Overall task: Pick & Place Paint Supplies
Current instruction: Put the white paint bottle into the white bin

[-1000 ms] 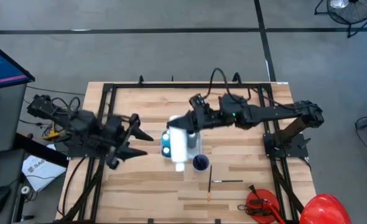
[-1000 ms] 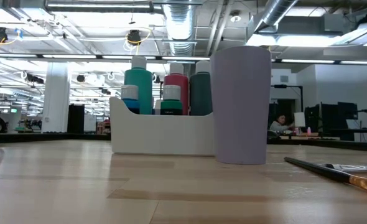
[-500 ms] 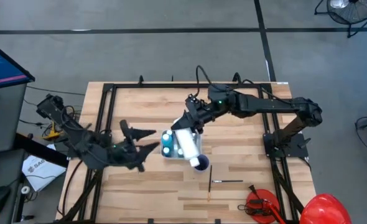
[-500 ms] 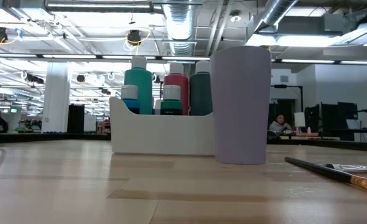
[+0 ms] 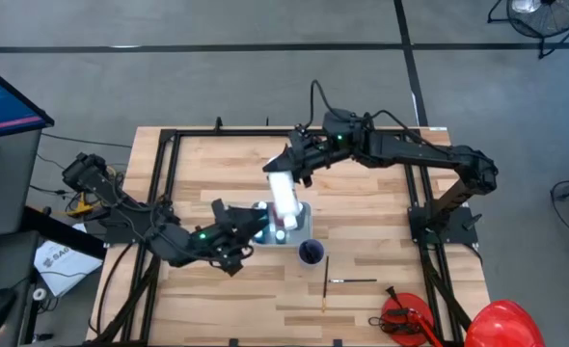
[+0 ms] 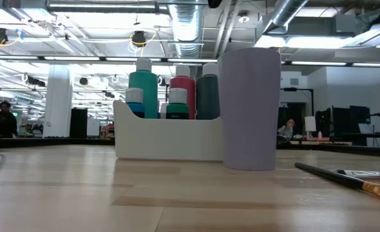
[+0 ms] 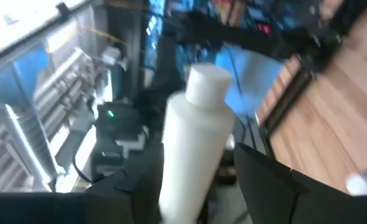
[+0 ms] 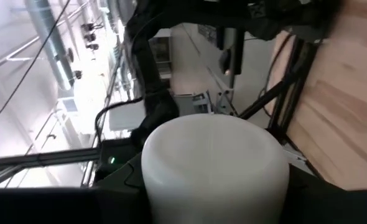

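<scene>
Overhead, the right gripper (image 5: 283, 175) has its jaws closed around the base of a white bottle (image 5: 284, 200), holding it tilted above the white caddy (image 5: 301, 221) near the middle of the wooden table (image 5: 362, 260). The left gripper (image 5: 257, 227) reaches in from the other side, its jaws standing partly open on either side of the same bottle's cap end; whether they touch it cannot be told. In the left wrist view the white bottle (image 7: 193, 134) rises between that arm's two dark fingers (image 7: 261, 177).

From table height, the caddy (image 6: 167, 138) holds a teal bottle (image 6: 143, 90), a red bottle (image 6: 181, 93) and a dark green bottle (image 6: 208, 95), all upright. A pale purple cup (image 6: 249, 109) stands just beside the caddy. Thin brushes (image 5: 326, 275) lie flat on the table near the cup (image 5: 311, 253).
</scene>
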`<act>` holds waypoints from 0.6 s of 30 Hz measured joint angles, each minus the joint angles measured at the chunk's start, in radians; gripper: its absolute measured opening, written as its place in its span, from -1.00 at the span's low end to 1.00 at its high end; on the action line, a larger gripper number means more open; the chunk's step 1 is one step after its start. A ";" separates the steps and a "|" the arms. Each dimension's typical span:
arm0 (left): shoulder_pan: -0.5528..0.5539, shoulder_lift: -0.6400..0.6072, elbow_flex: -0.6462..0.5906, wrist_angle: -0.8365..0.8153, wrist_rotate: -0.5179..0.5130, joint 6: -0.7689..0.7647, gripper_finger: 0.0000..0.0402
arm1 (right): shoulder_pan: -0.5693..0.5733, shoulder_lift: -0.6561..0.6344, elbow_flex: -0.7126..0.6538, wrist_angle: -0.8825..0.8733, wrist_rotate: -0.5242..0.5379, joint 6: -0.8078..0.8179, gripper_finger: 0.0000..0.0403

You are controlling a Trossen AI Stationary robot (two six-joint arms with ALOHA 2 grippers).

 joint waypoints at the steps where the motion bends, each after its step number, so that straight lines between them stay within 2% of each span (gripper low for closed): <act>1: 0.004 0.000 0.000 0.031 0.018 0.024 -0.05 | 0.001 0.000 0.000 0.011 0.000 0.000 -0.17; 5: 0.024 0.000 0.000 0.125 0.046 0.062 0.02 | 0.011 -0.002 0.000 0.018 0.000 0.003 -0.16; 18: 0.082 0.000 0.000 0.120 0.045 -0.008 0.25 | 0.018 -0.001 0.000 0.022 0.016 0.006 -0.15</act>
